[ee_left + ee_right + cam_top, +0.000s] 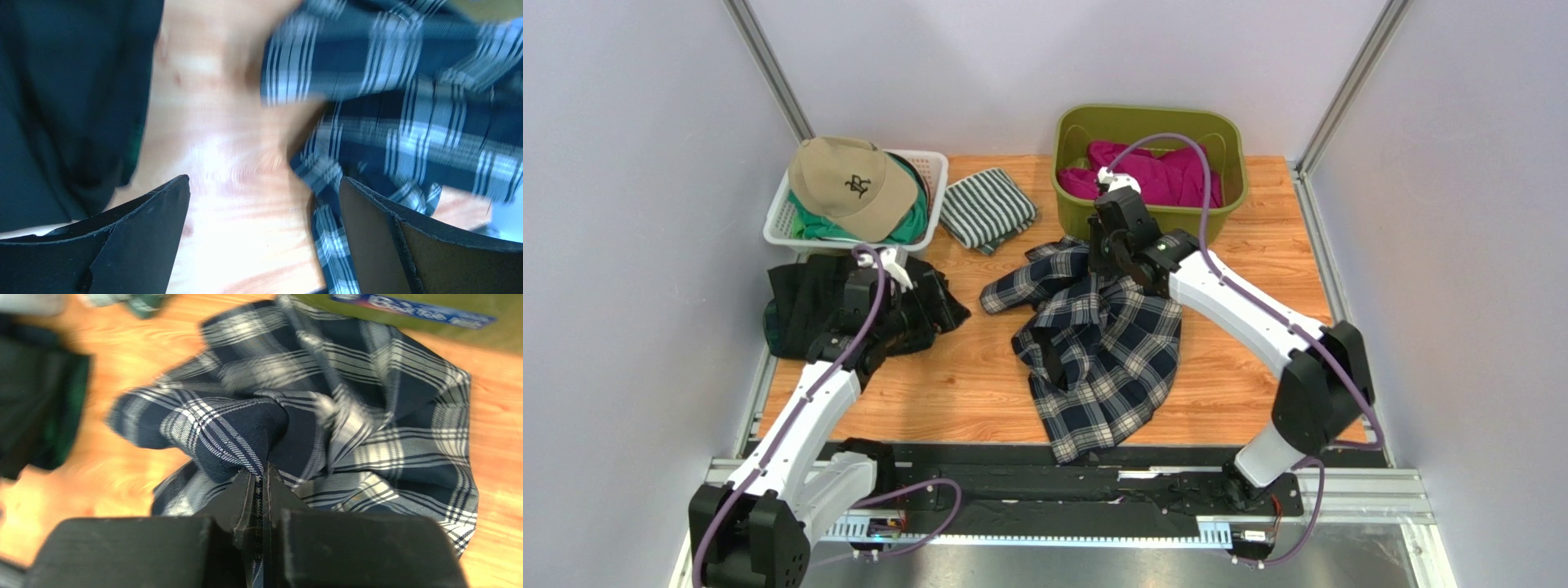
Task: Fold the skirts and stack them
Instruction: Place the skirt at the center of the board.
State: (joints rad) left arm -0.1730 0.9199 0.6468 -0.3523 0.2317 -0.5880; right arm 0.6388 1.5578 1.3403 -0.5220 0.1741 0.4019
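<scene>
The navy-white-grey plaid skirt (1100, 355) lies crumpled in the middle of the wooden table (952, 392). My right gripper (1097, 260) is shut on a bunched fold of its far edge; in the right wrist view the cloth (380, 416) is pinched between the closed tips of that gripper (261, 470). A heap of dark skirts (811, 312), black with a dark green edge, lies at the left. My left gripper (918, 306) hovers open at the heap's right side. Its wrist view shows this gripper (264, 180) over bare wood, dark cloth (61, 110) to the left and plaid (417, 110) to the right.
A white basket (934, 172) at the back left holds a tan cap (848, 184) over green cloth. A green-and-white striped folded cloth (987, 208) lies beside it. An olive bin (1228, 159) with magenta cloth stands at the back right. Grey walls close in both sides.
</scene>
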